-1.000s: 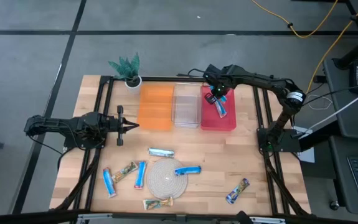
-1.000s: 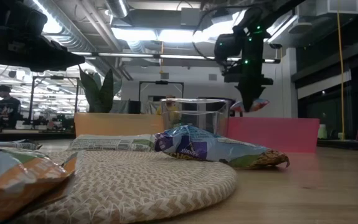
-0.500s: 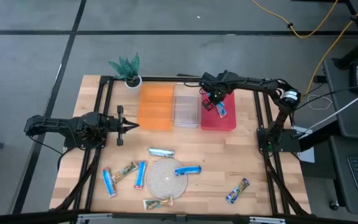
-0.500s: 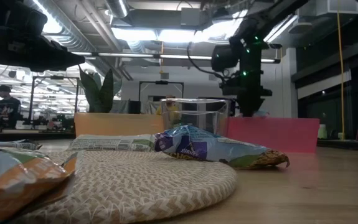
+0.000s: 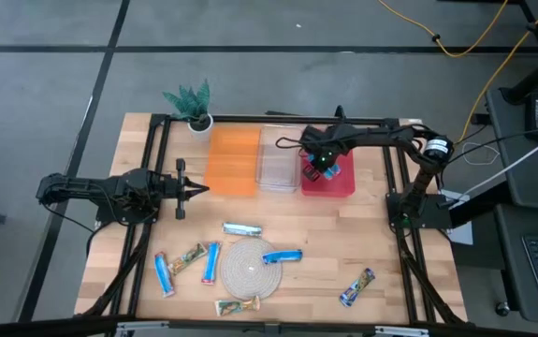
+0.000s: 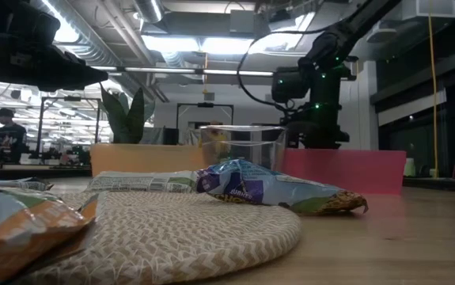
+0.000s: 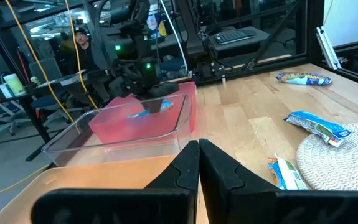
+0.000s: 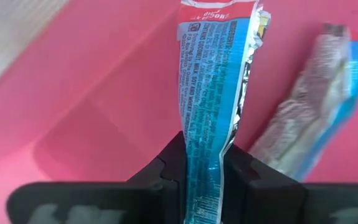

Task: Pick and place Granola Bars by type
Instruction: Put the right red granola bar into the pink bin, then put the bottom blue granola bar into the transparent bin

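My right gripper (image 5: 317,170) points down inside the red bin (image 5: 345,184) at the far right, shut on a bright blue granola bar (image 8: 216,81). A silvery-blue bar (image 8: 319,112) lies flat on the bin's floor beside it. Several more bars lie on the near part of the table: a silvery one (image 5: 241,228), blue ones (image 5: 210,263) (image 5: 163,273), and one (image 5: 283,256) resting on the edge of the round woven mat (image 5: 248,270). My left gripper (image 5: 194,190) waits shut at the table's left, pointing level. My right gripper pinches the middle of the blue bar (image 8: 202,163) between its two fingers, coming from above. The bar lies roughly level across the fingertips, down in the red bin. Whether it touches the bin's floor I cannot tell.
A clear bin (image 5: 279,161) and an orange bin (image 5: 234,161) stand in a row left of the red one. A small potted plant (image 5: 194,103) is at the far left corner. Two other bars (image 5: 356,286) (image 5: 234,305) lie near the front edge.
My right gripper has gone down into the red bin and a little toward the table's left and near edge, still shut on the blue bar. In the low view the bar has sunk behind the bin's wall.
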Robot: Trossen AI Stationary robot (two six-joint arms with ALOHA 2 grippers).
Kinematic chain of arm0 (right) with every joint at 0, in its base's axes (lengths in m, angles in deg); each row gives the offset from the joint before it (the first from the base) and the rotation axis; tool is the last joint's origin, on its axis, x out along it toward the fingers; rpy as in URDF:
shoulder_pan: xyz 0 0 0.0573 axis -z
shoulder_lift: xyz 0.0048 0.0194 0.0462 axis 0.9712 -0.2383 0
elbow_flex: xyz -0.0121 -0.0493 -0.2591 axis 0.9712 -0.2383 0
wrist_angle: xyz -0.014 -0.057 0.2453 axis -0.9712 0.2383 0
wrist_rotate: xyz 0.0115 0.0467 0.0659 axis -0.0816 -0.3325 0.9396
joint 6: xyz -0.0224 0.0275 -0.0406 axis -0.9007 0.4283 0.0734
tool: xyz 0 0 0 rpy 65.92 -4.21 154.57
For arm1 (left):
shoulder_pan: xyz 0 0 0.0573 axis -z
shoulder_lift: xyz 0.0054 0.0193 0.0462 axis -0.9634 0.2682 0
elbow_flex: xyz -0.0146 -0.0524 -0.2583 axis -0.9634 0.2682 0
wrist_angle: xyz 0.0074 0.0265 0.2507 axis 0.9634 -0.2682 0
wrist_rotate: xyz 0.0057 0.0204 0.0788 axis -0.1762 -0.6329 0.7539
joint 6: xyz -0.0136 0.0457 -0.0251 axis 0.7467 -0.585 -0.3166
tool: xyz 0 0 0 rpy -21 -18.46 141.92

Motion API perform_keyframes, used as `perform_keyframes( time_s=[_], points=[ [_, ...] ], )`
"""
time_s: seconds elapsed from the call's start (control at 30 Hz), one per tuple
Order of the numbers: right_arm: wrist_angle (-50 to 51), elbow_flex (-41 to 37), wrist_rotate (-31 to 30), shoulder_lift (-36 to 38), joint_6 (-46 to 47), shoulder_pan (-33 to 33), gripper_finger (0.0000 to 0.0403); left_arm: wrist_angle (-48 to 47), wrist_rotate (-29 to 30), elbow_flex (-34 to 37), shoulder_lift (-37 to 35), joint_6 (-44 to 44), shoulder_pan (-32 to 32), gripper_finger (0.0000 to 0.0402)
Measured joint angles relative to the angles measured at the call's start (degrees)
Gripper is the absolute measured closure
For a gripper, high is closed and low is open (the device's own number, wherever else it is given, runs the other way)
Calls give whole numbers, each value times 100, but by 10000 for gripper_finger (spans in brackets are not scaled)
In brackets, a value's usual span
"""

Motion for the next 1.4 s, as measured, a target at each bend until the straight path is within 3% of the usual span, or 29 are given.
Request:
perform_keyframes(
  time_s=[0.17,0.43,0.97,1.4],
  points=[
    [22,41,305,0,134,-102,340,0,0,-2,-1,1,0,398],
    [533,46,134,3,437,-128,338,0,0,0,0,0,0,398],
    [800,46,-65,828,744,-229,207,0,0,-2,0,0,0,398],
    [1362,48,-508,2072,1469,-1144,197,0,0,-1,0,0,0,398]
  ],
)
